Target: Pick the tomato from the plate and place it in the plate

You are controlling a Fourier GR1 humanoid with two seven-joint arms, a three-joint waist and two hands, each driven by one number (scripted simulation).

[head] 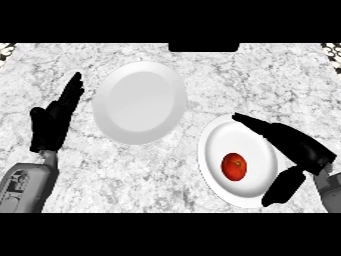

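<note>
A: On the marble counter (276, 85), lower right: near plate (219, 170), white, bearing the tomato (234, 166). The tomato lies a little below the plate's middle, red, with a small bright highlight on its upper side.

B: And the second plate?

A: Far plate (139, 102), white, upper centre-left, with nothing on it. The two plates lie near each other but apart, a strip of marble between their rims.

B: State of the right hand (300, 145)?

A: Over the near plate's right side. Fingers extended toward the upper left across the rim, thumb hanging down past the lower right rim. Fingers released; they grasp nothing, and the tomato sits between fingers and thumb, with bare plate showing on either side of it.

B: Left hand (51, 125)?

A: At the view's left, just beside the far plate's left rim, fingers straight and pointing up, released, resting. Grey forearm (25, 187) enters from the lower left corner.
</note>
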